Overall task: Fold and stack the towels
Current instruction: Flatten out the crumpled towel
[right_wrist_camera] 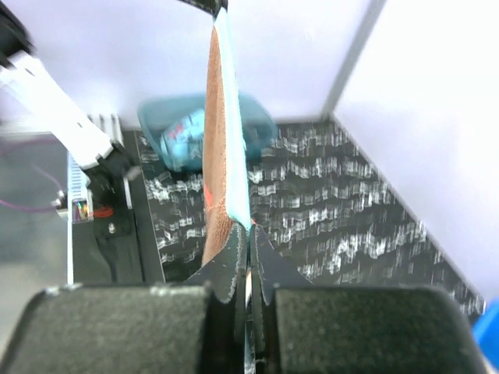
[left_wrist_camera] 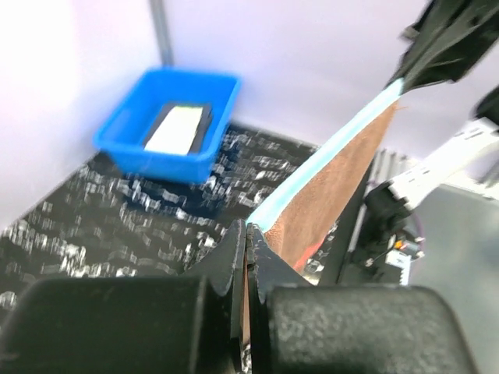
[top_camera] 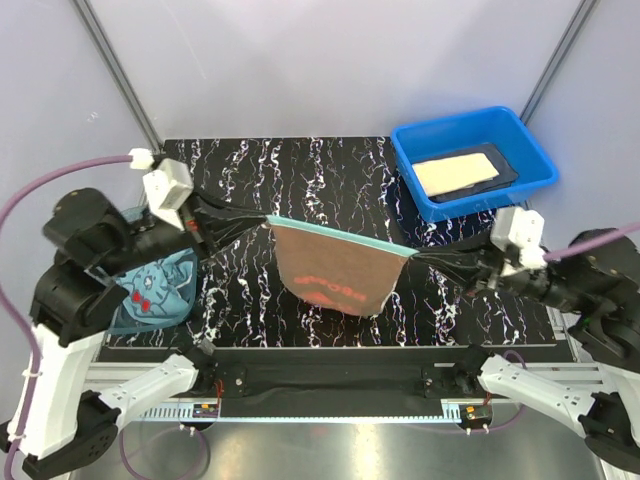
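The left end effector [top_camera: 262,218] and right end effector [top_camera: 412,255] each clench a corner of the soft, teal-edged brown cloth towel [top_camera: 335,270]. The wrist views show it edge-on, the overhead view its broad face.

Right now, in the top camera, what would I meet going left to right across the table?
teal tub holding a light teal towel → left gripper → teal-edged brown towel, stretched in the air → blue bin

Four towels on show: one brown towel [top_camera: 335,272], one pale yellow towel [top_camera: 455,172], one dark slate towel [top_camera: 503,166], one light teal towel [top_camera: 155,285]. Two containers: blue bin [top_camera: 470,203], teal tub [top_camera: 122,316]. Two grippers: left gripper [top_camera: 262,220], right gripper [top_camera: 412,257].
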Action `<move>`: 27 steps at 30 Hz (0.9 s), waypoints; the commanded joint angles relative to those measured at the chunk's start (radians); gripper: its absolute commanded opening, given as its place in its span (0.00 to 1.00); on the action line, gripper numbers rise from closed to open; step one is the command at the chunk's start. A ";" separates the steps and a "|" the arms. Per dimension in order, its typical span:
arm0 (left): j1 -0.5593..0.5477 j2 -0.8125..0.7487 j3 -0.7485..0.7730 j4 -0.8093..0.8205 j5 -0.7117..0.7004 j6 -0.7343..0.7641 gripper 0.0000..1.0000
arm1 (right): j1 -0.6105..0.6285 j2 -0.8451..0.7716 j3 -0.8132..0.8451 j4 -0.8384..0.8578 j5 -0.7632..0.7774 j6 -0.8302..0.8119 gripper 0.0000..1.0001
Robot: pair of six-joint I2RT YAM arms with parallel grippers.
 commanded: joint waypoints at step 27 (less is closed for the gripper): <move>0.273 0.640 0.068 0.173 -0.434 0.144 0.00 | -0.422 0.821 0.130 0.398 0.058 -0.401 0.00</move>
